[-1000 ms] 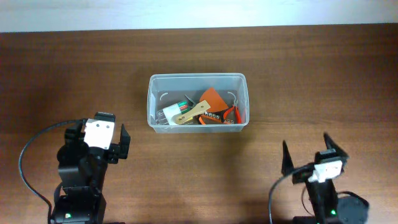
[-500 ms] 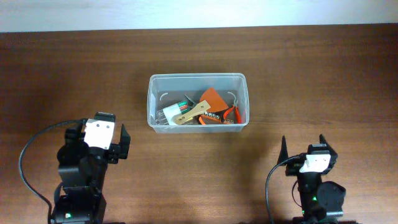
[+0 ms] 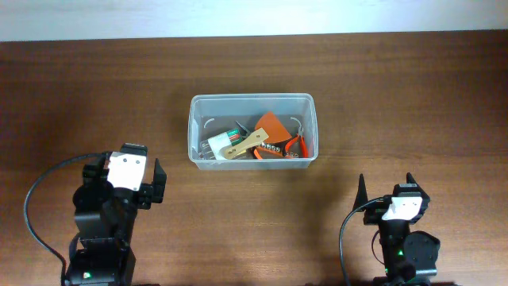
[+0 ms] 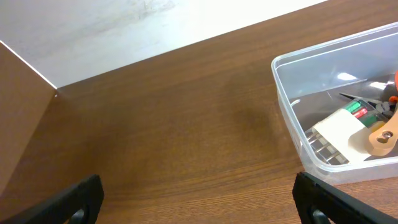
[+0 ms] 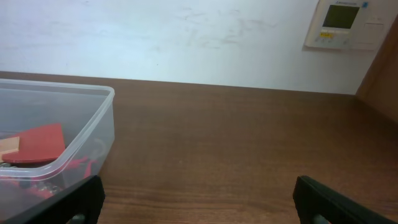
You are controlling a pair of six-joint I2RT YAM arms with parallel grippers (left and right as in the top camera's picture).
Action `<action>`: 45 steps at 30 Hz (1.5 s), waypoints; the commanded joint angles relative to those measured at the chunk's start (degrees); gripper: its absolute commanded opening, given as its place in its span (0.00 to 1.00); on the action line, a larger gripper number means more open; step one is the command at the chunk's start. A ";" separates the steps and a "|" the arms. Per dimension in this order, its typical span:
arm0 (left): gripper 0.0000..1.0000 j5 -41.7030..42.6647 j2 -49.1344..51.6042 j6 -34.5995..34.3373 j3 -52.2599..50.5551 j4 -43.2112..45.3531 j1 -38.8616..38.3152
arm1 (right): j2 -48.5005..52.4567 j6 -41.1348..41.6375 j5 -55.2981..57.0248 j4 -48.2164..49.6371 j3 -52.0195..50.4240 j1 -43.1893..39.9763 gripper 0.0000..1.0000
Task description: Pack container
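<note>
The clear plastic container stands at the middle of the table, holding several hand tools: an orange scraper, a white block, a wooden-handled piece and orange pliers. It also shows in the left wrist view and the right wrist view. My left gripper is open and empty, near and left of the container. My right gripper is open and empty, near and right of it.
The brown wooden table runs back to a white wall. A wall thermostat hangs at the right. Cables loop beside both arm bases.
The right arm has lowered toward the table and straightened, its fingers now pointing up the table. The left arm and the container have not moved.
</note>
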 commanded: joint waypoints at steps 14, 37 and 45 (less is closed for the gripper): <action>0.99 -0.61 -0.50 -0.57 -0.20 0.09 0.24 | -0.37 0.72 0.92 -0.04 -0.50 0.42 0.99; 0.99 -2.51 -30.38 -24.17 -25.46 16.83 -7.76 | -0.37 0.72 0.92 -0.04 -0.50 0.42 0.99; 0.99 -7.96 -35.69 -23.82 -34.80 25.18 -7.76 | -0.37 0.74 0.92 -0.04 -0.50 0.42 0.99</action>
